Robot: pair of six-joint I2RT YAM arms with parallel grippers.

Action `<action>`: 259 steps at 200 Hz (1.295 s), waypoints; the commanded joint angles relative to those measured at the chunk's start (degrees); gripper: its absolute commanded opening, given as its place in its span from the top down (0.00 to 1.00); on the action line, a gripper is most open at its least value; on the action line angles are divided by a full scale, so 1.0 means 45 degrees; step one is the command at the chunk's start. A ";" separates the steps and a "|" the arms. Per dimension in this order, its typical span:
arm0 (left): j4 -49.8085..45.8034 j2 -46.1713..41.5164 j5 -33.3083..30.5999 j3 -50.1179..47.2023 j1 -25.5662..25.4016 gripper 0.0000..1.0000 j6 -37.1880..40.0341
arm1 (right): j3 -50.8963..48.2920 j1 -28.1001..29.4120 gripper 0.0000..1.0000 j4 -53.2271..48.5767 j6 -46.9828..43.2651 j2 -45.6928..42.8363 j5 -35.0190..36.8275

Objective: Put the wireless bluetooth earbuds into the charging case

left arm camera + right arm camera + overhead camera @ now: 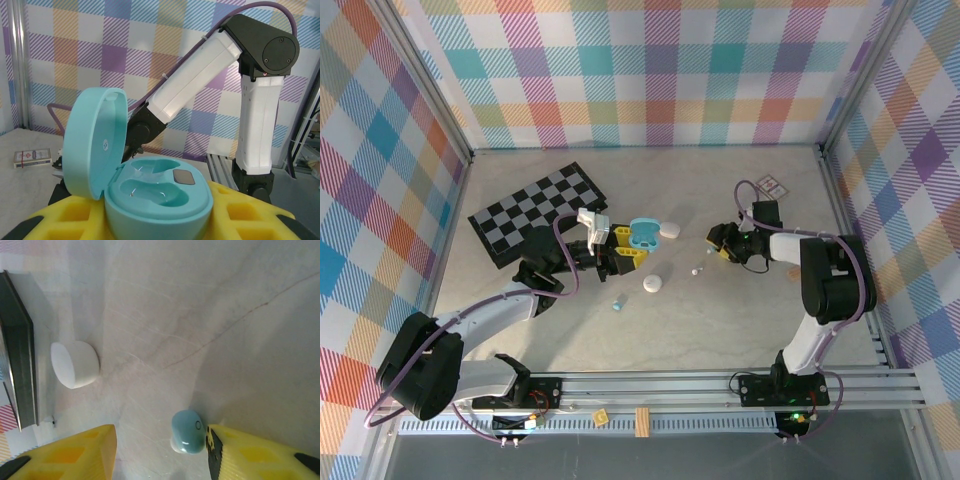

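With the left gripper [628, 247] clamped on the open teal charging case [157, 195], its two wells empty, we hold the right gripper [161, 445], jaws apart, around a pale blue earbud [187, 431] lying on the table [200, 315] to the case's right; no earbud is seated yet, every insertion remains.

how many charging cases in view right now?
3: open teal case held in the left gripper; white case just right of it; second white case nearer the table's near edge. The arms may hide more.
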 commanded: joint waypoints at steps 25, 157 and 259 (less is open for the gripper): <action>0.0335 -0.0278 0.0072 -0.0065 -0.0073 0.63 0.0243 | 0.0392 -0.0080 0.49 -0.0468 -0.0996 0.0825 -0.0503; 0.0276 -0.0352 0.0018 -0.0185 -0.0073 0.63 0.0270 | 0.0563 -0.0036 0.65 0.0335 -0.0939 0.1161 -0.1869; 0.0236 -0.0289 0.0070 -0.0004 -0.0073 0.63 0.0309 | 0.1183 0.0101 0.70 0.0110 -0.1088 0.2064 -0.2051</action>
